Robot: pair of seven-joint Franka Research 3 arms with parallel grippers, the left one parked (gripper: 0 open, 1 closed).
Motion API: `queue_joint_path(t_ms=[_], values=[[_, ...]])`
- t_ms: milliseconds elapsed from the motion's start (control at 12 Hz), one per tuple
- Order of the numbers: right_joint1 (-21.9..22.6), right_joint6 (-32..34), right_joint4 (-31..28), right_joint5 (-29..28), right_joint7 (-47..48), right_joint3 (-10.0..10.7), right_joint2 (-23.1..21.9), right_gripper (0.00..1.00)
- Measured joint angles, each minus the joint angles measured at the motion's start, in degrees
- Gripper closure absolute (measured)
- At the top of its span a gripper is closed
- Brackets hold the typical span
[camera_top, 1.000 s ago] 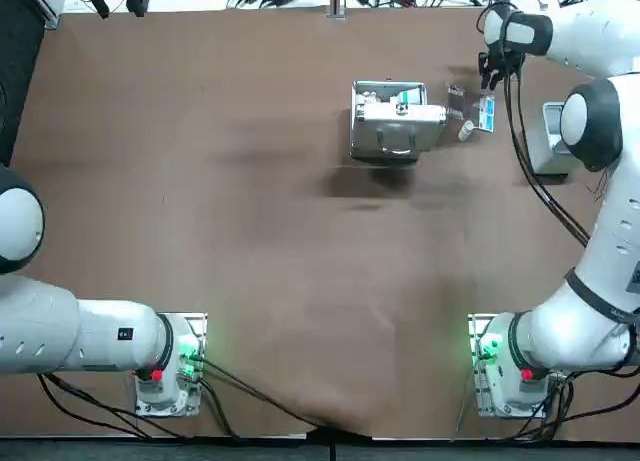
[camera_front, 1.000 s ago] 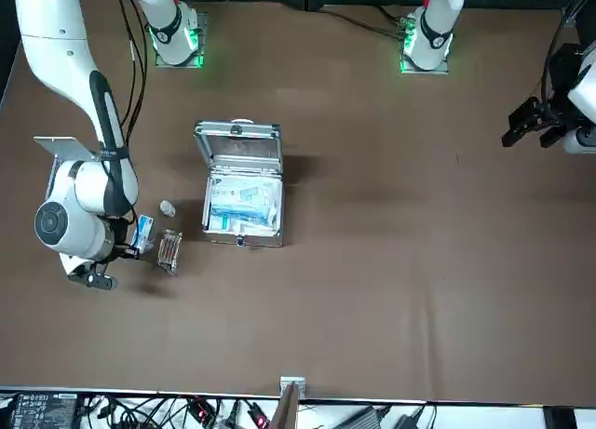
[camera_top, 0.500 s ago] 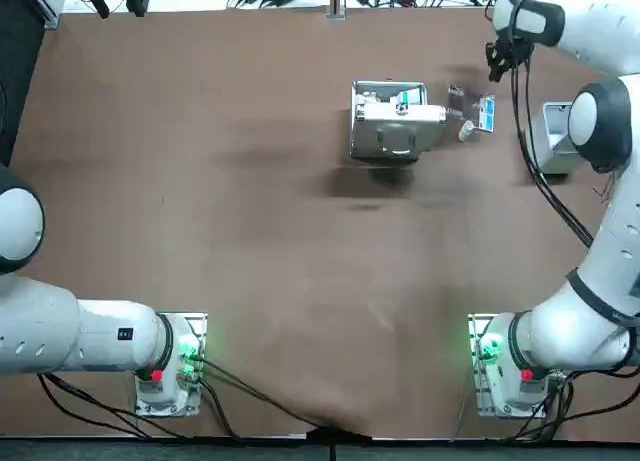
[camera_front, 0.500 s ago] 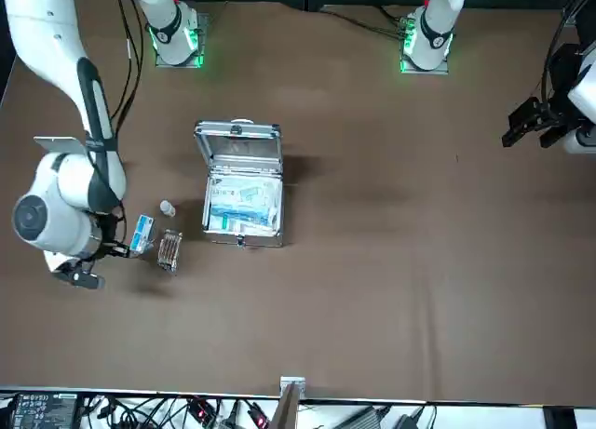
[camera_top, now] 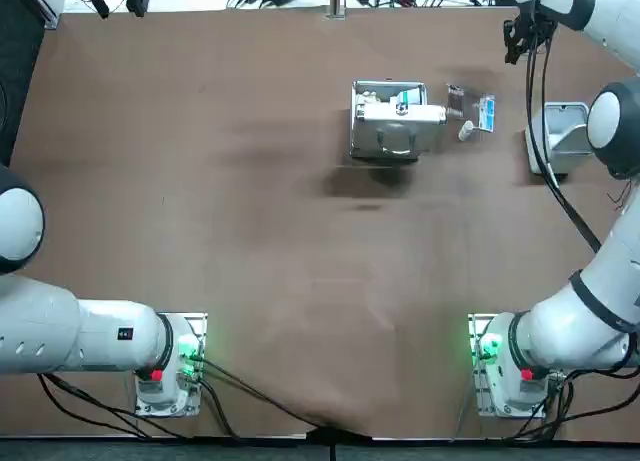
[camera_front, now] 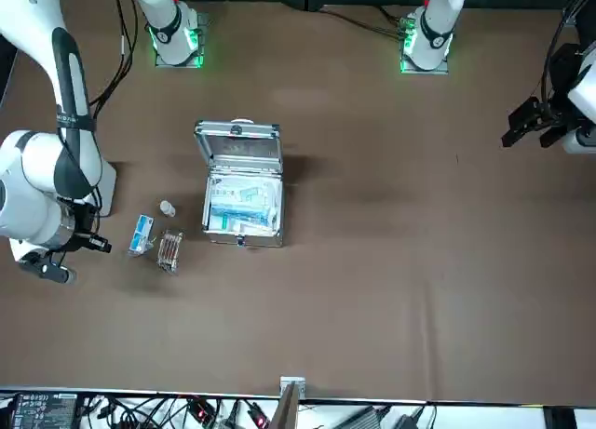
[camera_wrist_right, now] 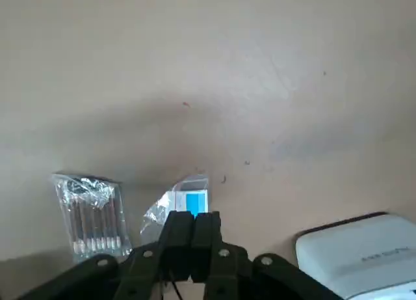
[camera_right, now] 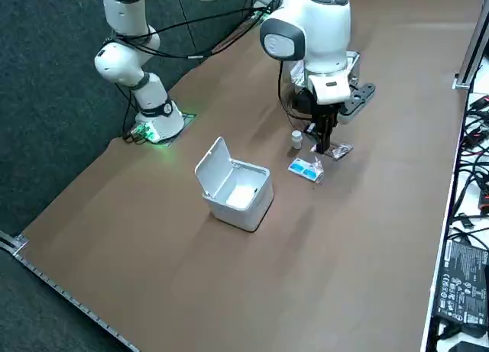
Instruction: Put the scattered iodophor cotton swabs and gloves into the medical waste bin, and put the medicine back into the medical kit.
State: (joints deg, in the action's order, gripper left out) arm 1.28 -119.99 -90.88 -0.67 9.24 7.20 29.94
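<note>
The silver medical kit stands open at mid-table, with boxes inside. To its right lie a clear packet of iodophor cotton swabs, a blue-and-white packet and a small white medicine bottle. The white medical waste bin stands further right with its lid up. My right gripper hangs above the table past the packets, fingers down. In the wrist view its fingers are pressed together, shut on nothing, with the blue packet and the swabs below.
The bin sits well in from the table's right edge. The parked left arm fills the near left corner. Cables and equipment run along the far edge beyond the table.
My right arm has risen and swung away from the packets toward the far right corner, uncovering the waste bin in the top view. The swabs, packet and bottle have not moved.
</note>
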Motion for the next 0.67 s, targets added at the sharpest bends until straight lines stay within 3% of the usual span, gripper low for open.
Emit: queue_joint_path(t_ms=[583, 667], values=[[0.5, 0.5, -1.4, -0.2, 0.1, -0.5, 3.1, 0.96], [0.4, 0.5, -1.4, -0.2, 0.1, -0.5, 3.5, 0.88]])
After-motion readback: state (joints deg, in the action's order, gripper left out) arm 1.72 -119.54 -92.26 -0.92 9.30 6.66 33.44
